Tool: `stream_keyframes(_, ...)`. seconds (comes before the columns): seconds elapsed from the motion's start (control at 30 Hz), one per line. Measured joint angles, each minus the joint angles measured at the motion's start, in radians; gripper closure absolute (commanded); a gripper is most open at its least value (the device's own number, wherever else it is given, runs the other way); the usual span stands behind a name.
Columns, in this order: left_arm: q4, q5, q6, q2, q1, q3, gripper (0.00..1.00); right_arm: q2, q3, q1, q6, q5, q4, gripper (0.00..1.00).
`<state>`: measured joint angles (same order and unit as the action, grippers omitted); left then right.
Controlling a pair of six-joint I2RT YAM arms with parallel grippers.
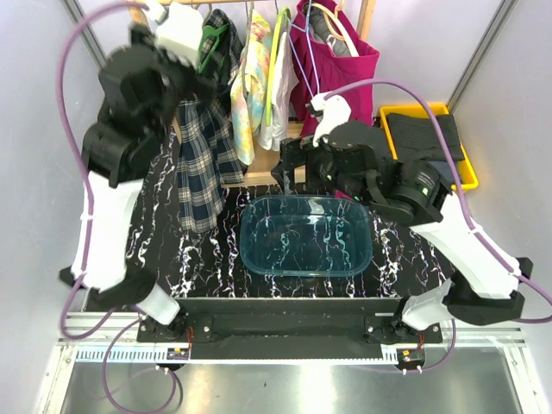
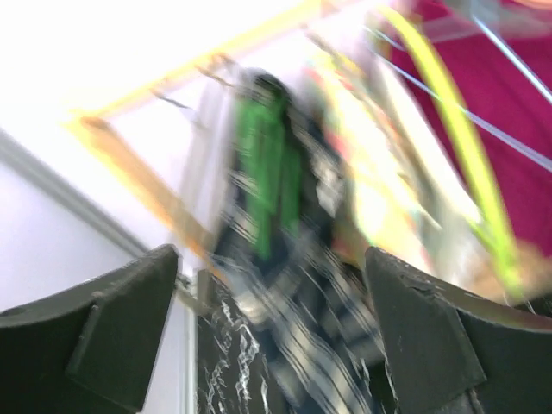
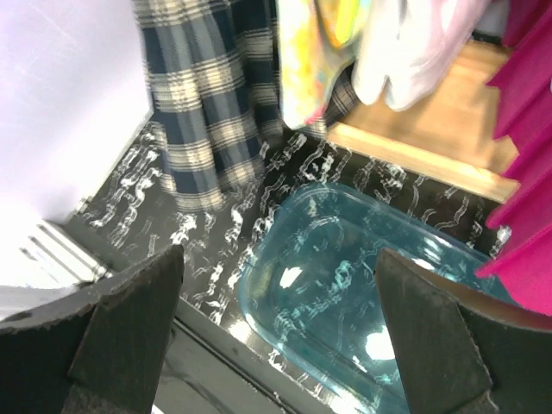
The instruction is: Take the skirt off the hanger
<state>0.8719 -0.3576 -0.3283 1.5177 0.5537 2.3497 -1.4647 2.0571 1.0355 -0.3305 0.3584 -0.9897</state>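
Left gripper (image 2: 267, 263): 2 fingers spread, held high near green hanger (image 1: 214, 41); advise pinching plaid skirt (image 1: 205, 164) waistband just below it. Right gripper (image 3: 278, 254): fingers spread, above blue tub (image 1: 252, 246).

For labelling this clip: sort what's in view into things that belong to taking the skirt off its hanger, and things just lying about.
Job: plaid skirt, green hanger, left gripper.
Lying about: blue tub, tie-dye top, white garment, magenta garment, yellow tray.

Garments (image 1: 254, 82) crowd skirt (image 1: 204, 164) on right; space above bin (image 1: 245, 237) apparently open.
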Motion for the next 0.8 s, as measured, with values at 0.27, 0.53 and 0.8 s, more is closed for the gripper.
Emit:
stream_keyframes(0.27,-0.151,-0.031,0.022,0.185,-0.161,0.118,0.12,0.172,-0.206,0.001,0.003,-0.071,0.185,0.0)
stream_keyframes(0.53,-0.194,0.083,0.154,0.237,-0.259,0.08,0.21,0.318,-0.367,0.002,0.029,-0.088,0.325,0.12)
stream_keyframes(0.8,-0.236,0.197,0.232,0.247,-0.296,0.069,0.26,0.315,-0.406,0.003,0.058,-0.081,0.362,0.19)
